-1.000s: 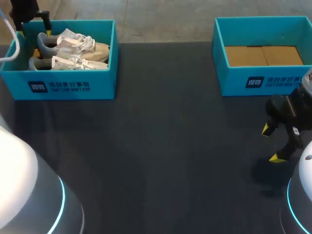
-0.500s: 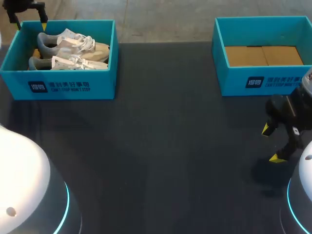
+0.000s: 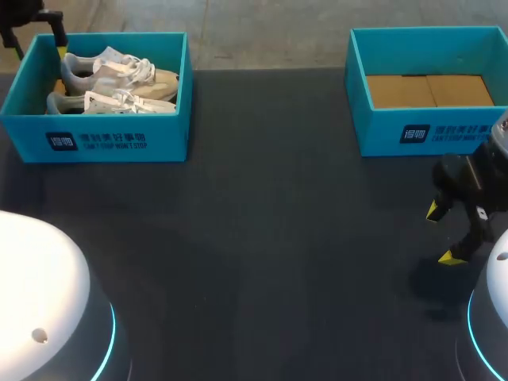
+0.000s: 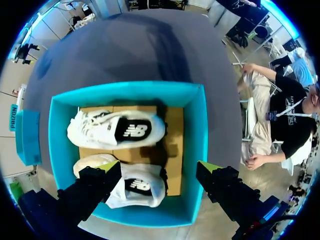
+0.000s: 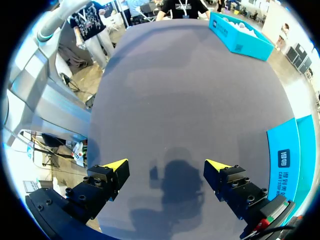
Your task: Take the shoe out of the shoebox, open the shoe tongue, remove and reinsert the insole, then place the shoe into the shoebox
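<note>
**Shoes in box, both grippers empty**

Two pale shoes [image 3: 131, 75] lie side by side in the teal box [image 3: 163, 135] at the bench's [image 3: 278, 238] far left corner. Their dark insoles [image 4: 134, 131] are logo-stamped. There is dark print [image 3: 97, 141] on the box front, and the same on the cardboard-floored second box [image 3: 476, 131] at far right. The left gripper [image 4: 160, 166] hangs over the shoes, fingers spread, holding nothing. The right gripper [image 5: 167, 164] is spread too, low over the bench near the second box.

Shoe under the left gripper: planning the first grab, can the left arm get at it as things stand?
Probably yes: the left gripper hangs open above the lidless shoebox, nothing covering that shoe.
</note>
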You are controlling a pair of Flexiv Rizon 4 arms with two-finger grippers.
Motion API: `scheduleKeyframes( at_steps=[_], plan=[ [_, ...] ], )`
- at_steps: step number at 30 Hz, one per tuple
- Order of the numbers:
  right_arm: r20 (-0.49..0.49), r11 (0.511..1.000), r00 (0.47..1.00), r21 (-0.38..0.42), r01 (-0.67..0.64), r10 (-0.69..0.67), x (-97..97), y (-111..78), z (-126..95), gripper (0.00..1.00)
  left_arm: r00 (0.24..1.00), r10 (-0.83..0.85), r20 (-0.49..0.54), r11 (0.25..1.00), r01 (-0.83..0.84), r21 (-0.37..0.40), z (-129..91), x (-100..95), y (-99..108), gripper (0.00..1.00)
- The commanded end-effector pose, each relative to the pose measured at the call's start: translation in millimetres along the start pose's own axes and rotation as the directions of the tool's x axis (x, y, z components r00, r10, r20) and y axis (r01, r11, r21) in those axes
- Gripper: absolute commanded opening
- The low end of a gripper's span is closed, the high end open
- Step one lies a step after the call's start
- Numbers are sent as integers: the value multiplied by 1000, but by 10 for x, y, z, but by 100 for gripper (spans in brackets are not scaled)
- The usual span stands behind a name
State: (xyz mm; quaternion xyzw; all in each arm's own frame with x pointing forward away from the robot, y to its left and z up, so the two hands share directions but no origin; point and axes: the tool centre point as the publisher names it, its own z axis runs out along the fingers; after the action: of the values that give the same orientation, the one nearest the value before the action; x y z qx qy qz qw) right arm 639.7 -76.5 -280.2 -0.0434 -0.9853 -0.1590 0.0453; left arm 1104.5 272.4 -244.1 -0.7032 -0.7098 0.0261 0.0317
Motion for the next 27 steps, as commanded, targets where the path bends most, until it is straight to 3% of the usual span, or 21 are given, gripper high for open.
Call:
scheduleKeyframes(
  at_steps=[1,12,27],
  plan=[
    [2,1000,1000,2,-1,1,8,-1,10,100,1000,10,-12,993,-11,-120,35,-64,-333,100],
    [2,1000,1000,2,-1,1,8,-1,10,100,999,21,-48,994,-26,-104,280,-11,-632,100],
    [2,1000,1000,2,-1,1,8,-1,10,100,998,8,-66,997,-13,-80,655,146,-651,100]
  ],
)
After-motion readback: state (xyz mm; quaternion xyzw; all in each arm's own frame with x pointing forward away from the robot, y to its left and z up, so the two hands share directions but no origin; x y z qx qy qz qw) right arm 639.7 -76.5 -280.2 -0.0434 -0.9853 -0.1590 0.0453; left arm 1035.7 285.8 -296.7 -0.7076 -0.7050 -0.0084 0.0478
